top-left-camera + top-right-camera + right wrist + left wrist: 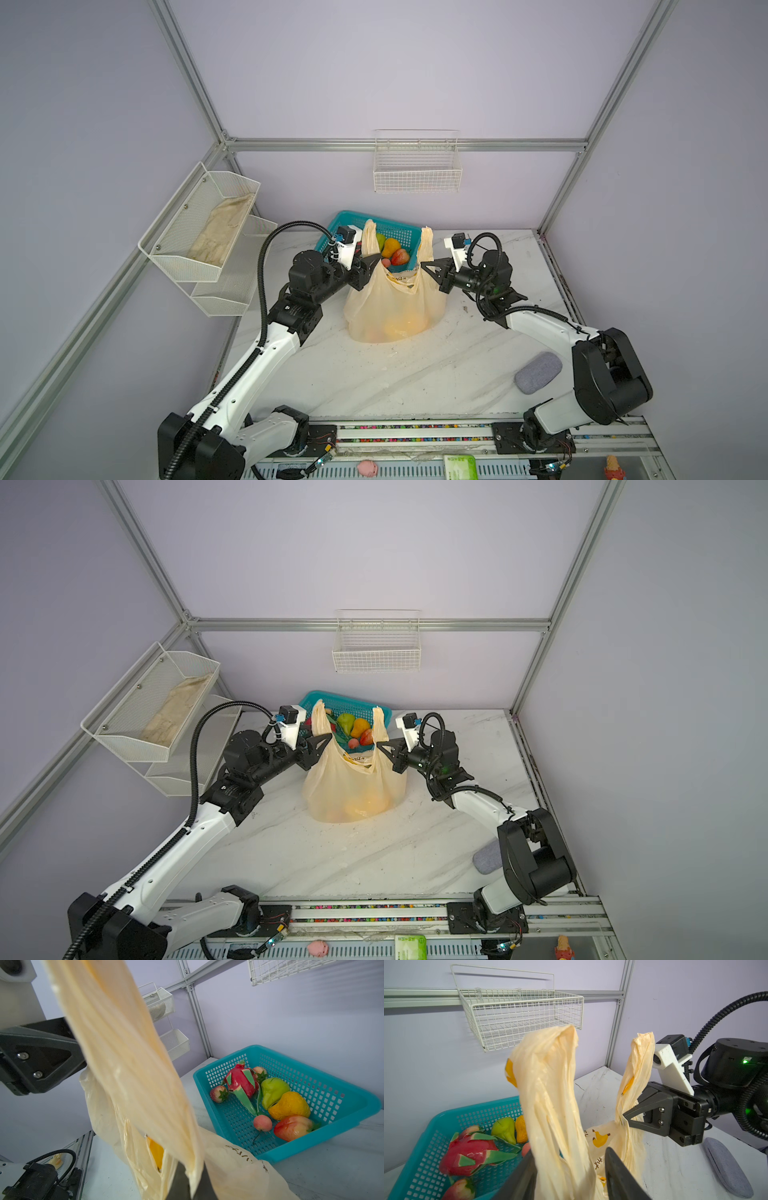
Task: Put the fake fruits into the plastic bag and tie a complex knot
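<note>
Left fingers [523, 1180] apart, a handle [550, 1084] of the bag [390, 307] between them. Bag upright on worktop [415, 374], mid-scene, just before teal basket [342, 1093]. Fruits [288, 1105] lie in basket; orange shapes show inside bag. Right fingers [639, 1109] clamped on other handle [637, 1068]. Handles stand up, apart.

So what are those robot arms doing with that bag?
They are getting hold of a thin plastic bag by its two handles. The right gripper pinches one handle shut. The left gripper has its jaws either side of the other handle, not squeezed tight. Something orange shows through the bag, but several toy fruits lie in the blue basket behind it. The handles are not tied.
</note>
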### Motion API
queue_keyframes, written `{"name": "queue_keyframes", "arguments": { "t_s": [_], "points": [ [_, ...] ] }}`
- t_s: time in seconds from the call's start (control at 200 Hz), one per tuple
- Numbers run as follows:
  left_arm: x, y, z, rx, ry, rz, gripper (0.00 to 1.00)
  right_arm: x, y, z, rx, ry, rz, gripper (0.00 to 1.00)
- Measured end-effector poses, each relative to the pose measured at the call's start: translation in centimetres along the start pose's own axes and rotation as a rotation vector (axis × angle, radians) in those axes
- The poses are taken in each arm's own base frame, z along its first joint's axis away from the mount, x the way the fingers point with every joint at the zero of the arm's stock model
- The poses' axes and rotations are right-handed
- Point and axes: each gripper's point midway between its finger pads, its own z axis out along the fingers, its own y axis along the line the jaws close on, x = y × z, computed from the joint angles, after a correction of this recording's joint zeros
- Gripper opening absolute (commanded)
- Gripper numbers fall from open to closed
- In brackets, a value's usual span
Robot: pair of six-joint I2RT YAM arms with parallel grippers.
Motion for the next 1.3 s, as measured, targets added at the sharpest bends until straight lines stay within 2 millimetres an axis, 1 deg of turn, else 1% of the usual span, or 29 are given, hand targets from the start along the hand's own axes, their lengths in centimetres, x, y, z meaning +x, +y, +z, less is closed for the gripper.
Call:
{"name": "queue_keyframes", "arguments": {
  "t_s": [0.07,0.115,0.185,0.275,0.335,0.395,0.495,0.61,0.675,0.82,0.925,1.015,1.125,1.3],
  "points": [
    [0.3,-0.1,0.2,0.011,0.005,0.007,0.4,0.1,0.0,0.0,0.0,0.001,0.001,0.0],
    [0.5,-0.2,0.3,0.017,0.008,0.014,0.37,0.1,0.0,0.0,0.0,0.001,0.001,0.0],
    [0.7,-0.4,0.3,0.029,0.014,0.028,0.26,0.0,-0.1,0.0,0.002,0.001,0.002,0.0],
    [0.9,-0.8,0.3,0.052,0.022,0.055,0.08,0.0,-0.1,0.0,0.005,0.0,0.005,0.0],
    [1.3,-1.1,0.2,0.074,0.037,0.086,0.0,0.0,-0.3,0.0,0.012,-0.001,0.01,0.0],
    [2.0,-1.5,0.2,0.099,0.061,0.106,0.0,0.1,-0.5,-0.1,0.018,0.003,0.016,0.0],
    [3.7,-2.3,0.0,0.144,0.126,0.145,0.0,0.3,-1.0,-0.1,0.043,0.023,0.026,0.0],
    [6.1,-3.4,-0.1,0.206,0.241,0.221,0.0,0.2,-1.4,-0.1,0.06,0.05,0.018,0.0],
    [6.7,-4.0,0.2,0.243,0.302,0.282,0.0,0.0,-1.4,0.0,0.062,0.066,0.008,0.0],
    [7.0,-5.5,1.3,0.299,0.4,0.432,0.0,-0.2,-1.2,0.1,0.055,0.098,-0.018,0.0],
    [6.7,-6.5,2.4,0.337,0.436,0.508,0.0,0.4,-0.9,0.1,0.036,0.124,-0.025,0.0],
    [6.9,-7.2,3.1,0.371,0.463,0.553,0.0,0.8,-0.7,0.0,0.019,0.143,-0.029,0.0],
    [7.0,-7.6,4.2,0.393,0.488,0.597,0.0,1.1,-0.3,0.0,-0.002,0.159,-0.037,0.0],
    [7.0,-7.3,5.5,0.398,0.518,0.645,0.0,1.3,0.6,-0.1,-0.058,0.169,-0.066,0.0]
  ]
}}
